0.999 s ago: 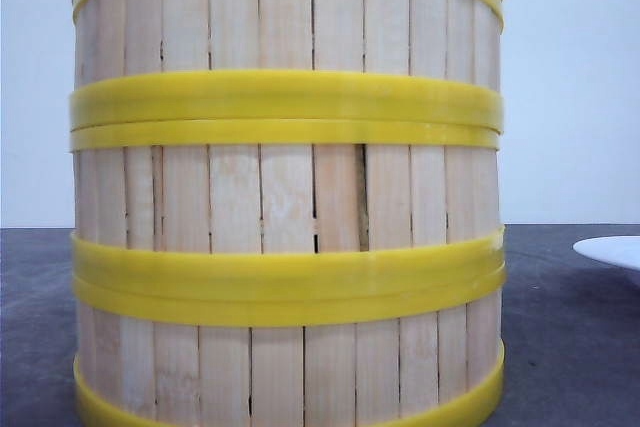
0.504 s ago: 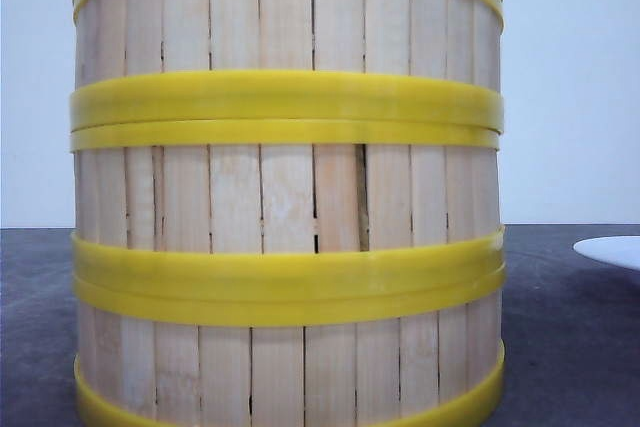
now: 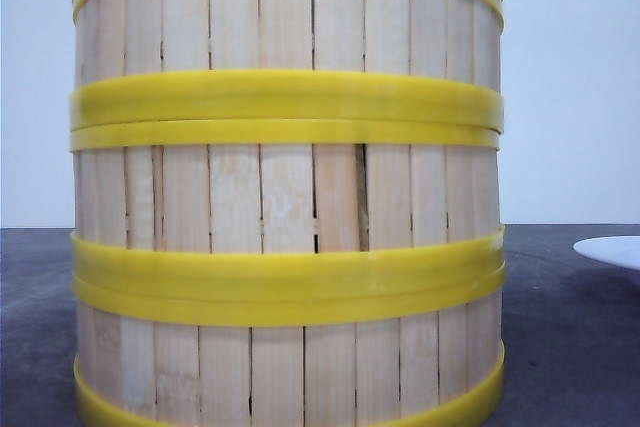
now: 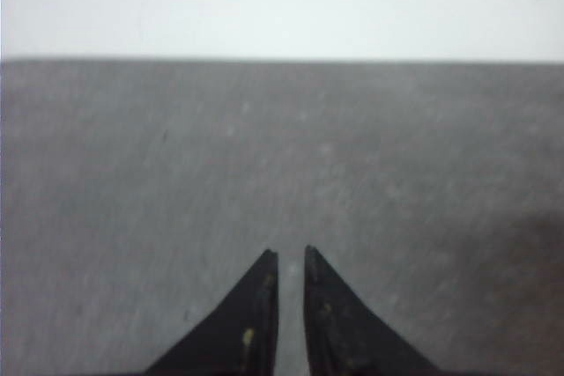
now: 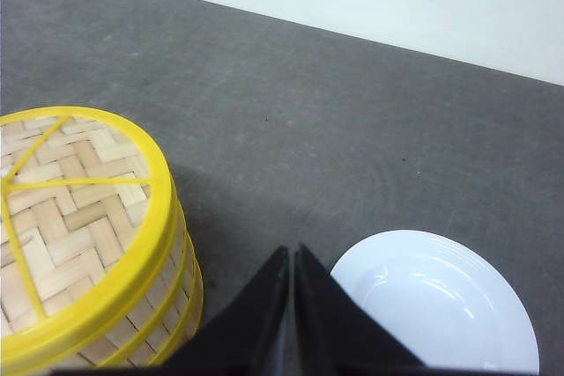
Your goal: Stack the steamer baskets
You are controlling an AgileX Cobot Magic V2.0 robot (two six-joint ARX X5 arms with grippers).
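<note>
Steamer baskets: three stacked in one column, close before the front camera, unmoved over the last second; stacking looks complete. Right hand: pressed together, empty, above the worktop between stack and white plate. Right wrist view alone shows the woven lid on top. Left hand: nearly closed, empty, over bare worktop.

We see no change across the front views, stack of pale slatted wooden steamer baskets with yellow plastic rims unmoved, white plate unshifted
</note>
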